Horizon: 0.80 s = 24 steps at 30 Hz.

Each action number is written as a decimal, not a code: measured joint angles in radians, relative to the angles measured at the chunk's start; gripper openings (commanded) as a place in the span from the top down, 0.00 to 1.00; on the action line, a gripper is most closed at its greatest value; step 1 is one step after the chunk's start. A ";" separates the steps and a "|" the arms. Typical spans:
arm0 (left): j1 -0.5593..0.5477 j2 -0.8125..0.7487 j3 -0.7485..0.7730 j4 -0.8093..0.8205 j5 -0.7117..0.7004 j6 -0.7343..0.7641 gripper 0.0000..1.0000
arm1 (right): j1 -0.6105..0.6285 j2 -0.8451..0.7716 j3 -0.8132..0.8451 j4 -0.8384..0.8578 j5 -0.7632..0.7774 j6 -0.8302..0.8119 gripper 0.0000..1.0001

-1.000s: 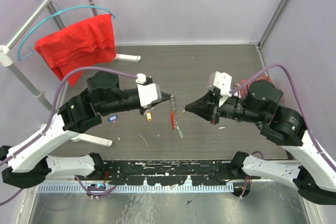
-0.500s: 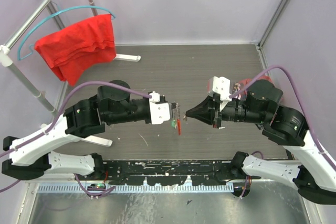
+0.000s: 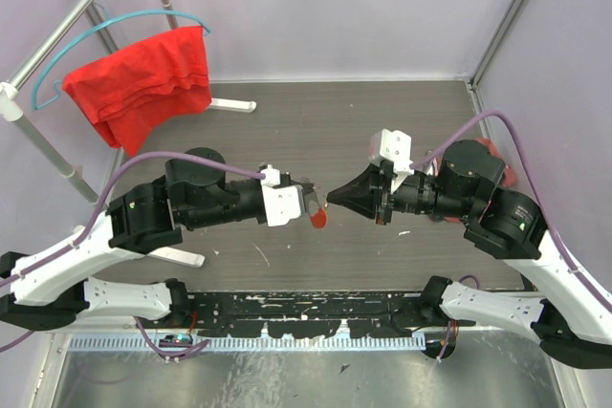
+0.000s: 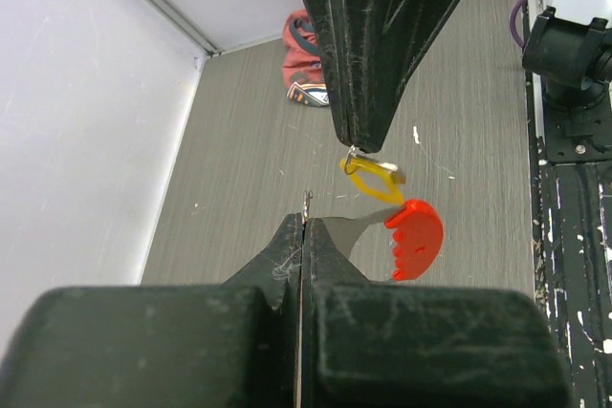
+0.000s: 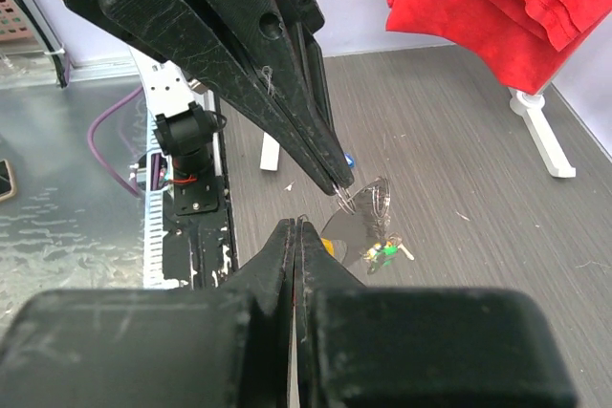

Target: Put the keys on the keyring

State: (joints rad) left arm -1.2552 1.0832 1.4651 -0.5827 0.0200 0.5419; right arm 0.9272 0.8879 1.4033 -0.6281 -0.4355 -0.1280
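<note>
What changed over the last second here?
The left gripper, shut on the keyring, shifted toward the near edge, and the right gripper, shut on a yellow-tagged key, edged left; their tips now nearly meet. The keyring's red bar now shows shorter from above. Both grips held; the red cloth is unmoved.

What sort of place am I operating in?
Probably a lab robot test cell: plain panel walls close round a wood-grain table, and a red cloth hangs from a metal rack.

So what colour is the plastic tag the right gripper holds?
Yellow plastic tag, clearest in left wrist view.
</note>
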 measured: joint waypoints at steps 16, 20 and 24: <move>0.000 0.000 -0.009 0.001 0.007 0.000 1.00 | 0.000 0.032 -0.009 0.036 0.019 0.000 0.99; 0.000 0.000 -0.011 0.001 0.008 0.000 1.00 | 0.000 0.033 -0.013 0.045 0.030 0.000 0.99; 0.000 0.000 -0.011 0.002 0.008 0.000 1.00 | 0.000 0.033 -0.024 0.053 0.050 0.001 0.99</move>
State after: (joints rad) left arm -1.2556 1.0832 1.4540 -0.5812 0.0284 0.5419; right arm 0.9272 0.9207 1.3792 -0.5747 -0.3851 -0.1272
